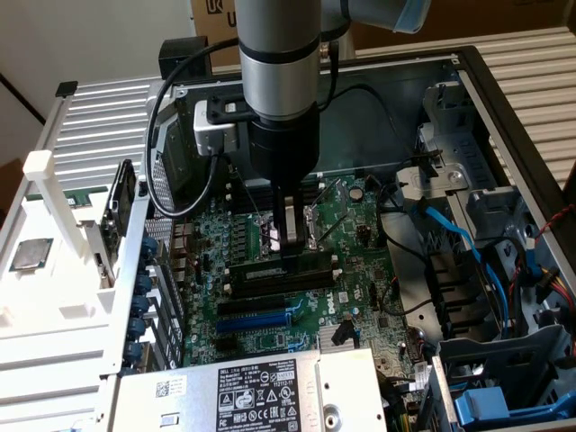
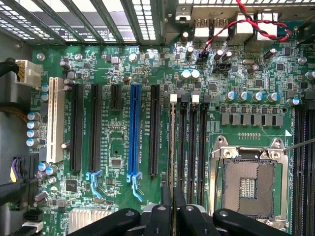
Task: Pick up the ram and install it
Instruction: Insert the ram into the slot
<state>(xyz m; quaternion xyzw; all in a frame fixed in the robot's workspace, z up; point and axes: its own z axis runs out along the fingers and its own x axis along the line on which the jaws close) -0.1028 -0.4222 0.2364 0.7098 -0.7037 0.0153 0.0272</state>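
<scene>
The ram (image 2: 172,142) stands on edge along the outermost of the four memory slots (image 2: 193,147), the one farthest from the CPU socket (image 2: 248,184), with only its thin top edge facing the wrist view; whether it is fully seated cannot be told. The gripper (image 2: 173,196) has its jaws drawn narrow and pinched on the ram's two flat faces near the middle of the stick. The ram looks light and stiff but thin and fragile, so it probably tolerates little twisting. The best hold is likely across the flat faces close to the top edge, clear of the contact edge, and a hold near the middle would press it down more evenly than one near an end. The smooth faces may slip under a downward push. A white clip (image 2: 173,97) sits at the slot's far end. Beyond the slots lie a blue slot (image 2: 136,130) and the green board (image 2: 246,73). In the exterior view, a black label (image 1: 261,396) on the metal box nearest the camera reads "DELL", and its smaller print cannot be read
</scene>
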